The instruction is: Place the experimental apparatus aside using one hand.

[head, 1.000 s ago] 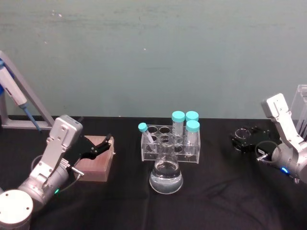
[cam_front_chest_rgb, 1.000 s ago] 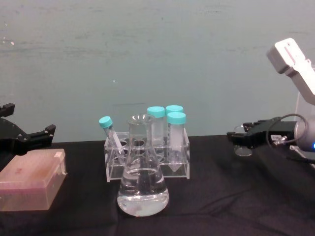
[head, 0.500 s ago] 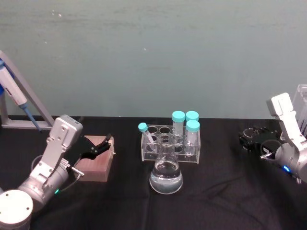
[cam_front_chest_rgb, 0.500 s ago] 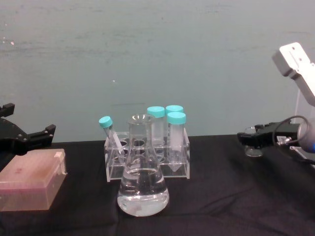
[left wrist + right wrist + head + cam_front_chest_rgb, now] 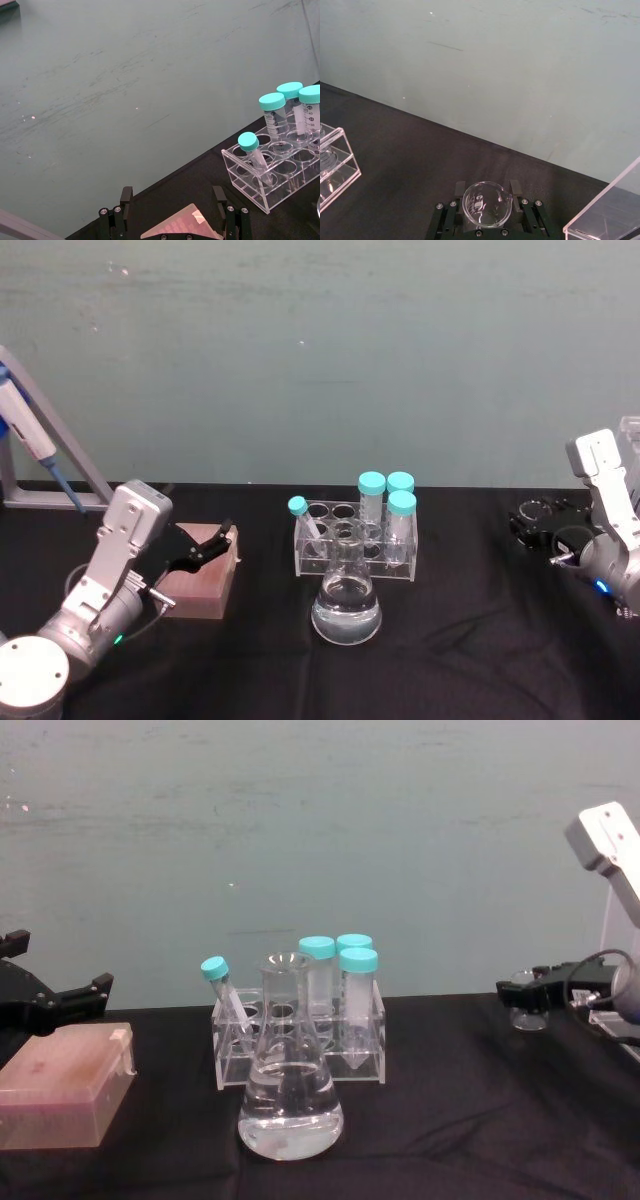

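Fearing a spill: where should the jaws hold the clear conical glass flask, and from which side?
Best grip the clear conical glass flask by its narrow neck, probably from the side: the belly is wide and sloped, and the clear acrylic tube rack stands close behind.

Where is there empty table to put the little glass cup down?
Widest bare black cloth lies between the clear tube rack and the right gripper holding the small glass beaker. A narrower strip separates the pink lidded box below the left gripper from the conical glass flask. Crowded: flask directly in front of the rack.
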You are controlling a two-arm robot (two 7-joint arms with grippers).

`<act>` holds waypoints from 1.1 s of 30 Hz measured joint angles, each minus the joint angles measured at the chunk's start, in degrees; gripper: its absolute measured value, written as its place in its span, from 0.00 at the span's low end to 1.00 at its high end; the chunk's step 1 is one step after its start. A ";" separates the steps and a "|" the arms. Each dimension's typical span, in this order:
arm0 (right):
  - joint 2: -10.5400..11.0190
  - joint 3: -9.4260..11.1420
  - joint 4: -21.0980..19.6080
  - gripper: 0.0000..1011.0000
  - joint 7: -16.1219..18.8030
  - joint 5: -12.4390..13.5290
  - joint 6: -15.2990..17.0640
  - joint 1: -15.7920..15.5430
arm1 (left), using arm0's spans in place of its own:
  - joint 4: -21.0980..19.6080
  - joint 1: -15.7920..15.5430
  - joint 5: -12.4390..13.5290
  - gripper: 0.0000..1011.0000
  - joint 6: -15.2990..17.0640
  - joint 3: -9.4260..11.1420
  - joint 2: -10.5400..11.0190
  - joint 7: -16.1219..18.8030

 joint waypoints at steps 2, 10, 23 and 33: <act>-0.19 0.32 0.22 0.53 -0.14 -0.26 -0.05 0.06 | 0.00 0.00 0.00 0.99 0.00 0.00 0.00 0.00; -0.81 1.32 0.80 0.53 -0.72 -1.32 -0.12 0.29 | 0.00 0.00 0.00 0.99 0.00 0.00 0.00 0.00; -2.12 2.98 4.07 0.53 -1.78 -3.11 -0.91 2.18 | 0.00 0.00 0.00 0.99 0.00 0.00 0.00 0.00; -2.62 4.01 5.31 0.53 -2.14 -4.07 -1.05 2.74 | 0.00 0.00 0.00 0.99 0.00 0.00 0.00 0.00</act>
